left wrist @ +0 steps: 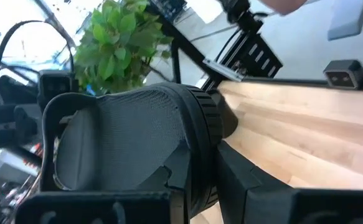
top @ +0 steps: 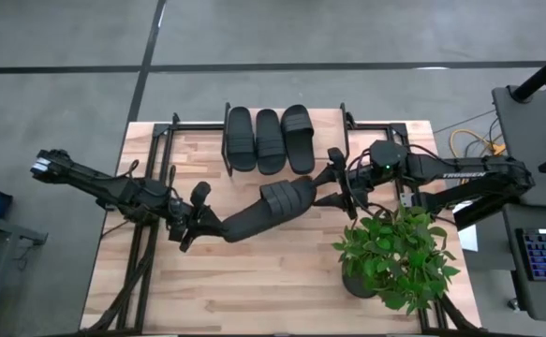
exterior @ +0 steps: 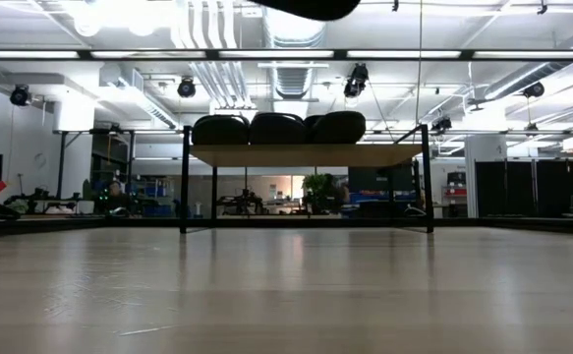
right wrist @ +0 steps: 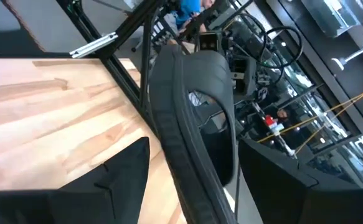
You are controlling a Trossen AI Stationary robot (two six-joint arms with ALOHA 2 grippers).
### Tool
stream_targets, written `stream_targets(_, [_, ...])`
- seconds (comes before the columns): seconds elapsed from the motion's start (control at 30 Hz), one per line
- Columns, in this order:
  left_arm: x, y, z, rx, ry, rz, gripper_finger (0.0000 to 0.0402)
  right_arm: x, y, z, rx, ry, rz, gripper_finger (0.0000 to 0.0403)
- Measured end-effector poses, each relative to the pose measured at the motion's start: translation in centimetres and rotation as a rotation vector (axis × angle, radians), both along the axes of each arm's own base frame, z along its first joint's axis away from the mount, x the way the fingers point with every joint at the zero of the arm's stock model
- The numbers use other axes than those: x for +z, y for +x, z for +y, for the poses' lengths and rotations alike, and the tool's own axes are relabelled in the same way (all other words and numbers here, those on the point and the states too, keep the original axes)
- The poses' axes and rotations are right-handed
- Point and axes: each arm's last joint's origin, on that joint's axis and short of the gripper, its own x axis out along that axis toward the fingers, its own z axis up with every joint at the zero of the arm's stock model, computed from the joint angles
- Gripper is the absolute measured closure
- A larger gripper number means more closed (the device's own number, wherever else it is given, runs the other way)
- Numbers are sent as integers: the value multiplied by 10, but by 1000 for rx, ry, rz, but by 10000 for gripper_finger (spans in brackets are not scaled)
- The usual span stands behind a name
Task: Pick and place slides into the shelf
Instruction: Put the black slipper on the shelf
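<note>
1. Three matte black open-toe slide sandals lie side by side on the small low shelf with its light wood top board and thin black metal frame, which stands at the far edge of the pale wooden worktop, about midway along it.
2. The fourth black slide is lifted clear of the worktop near its middle, held between the two arms.
3. The left gripper is pinching the slide's near end, its fingers pressed tight on the sole.
4. The right gripper sits at the slide's other end with its fingers spread on either side of the sole; in the right wrist view they look apart from it.
5. Risk: the slide appears to hang from one end only, so it could sag or twist out of the pinch.
6. Risk: the shelf's top is nearly full; pushing the fourth slide in may nudge its neighbours off.
7. Risk: a swing to the right could brush the green potted plant near the worktop's near right corner.
</note>
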Motion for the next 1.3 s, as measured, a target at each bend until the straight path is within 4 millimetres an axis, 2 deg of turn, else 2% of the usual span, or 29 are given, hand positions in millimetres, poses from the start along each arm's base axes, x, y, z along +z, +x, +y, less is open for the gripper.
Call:
stream_targets(0.2, [0,0,3,107,8,2,377,10,-10,-4,-152,19,-38,166])
stream_targets(0.37, [1,4,9,340,2,-15,377,21,-17,-6,-258,174,-94,171])
stream_targets(0.5, [1,17,12,591,32,-56,378,25,-16,-9,-370,262,-130,177])
stream_targets(0.7, [4,43,9,796,121,-22,378,35,-8,-13,-515,322,-142,179])
stream_targets(0.83, [7,63,7,916,214,8,378,44,6,-12,-572,308,-103,179])
stream_targets(0.97, [10,81,8,1037,305,48,378,54,27,-12,-704,233,-41,179])
stream_targets(1.1, [9,93,7,1051,342,88,378,62,50,-12,-787,121,39,179])
stream_targets(1.3, [6,104,4,1040,389,112,378,72,86,-11,-788,5,120,179])
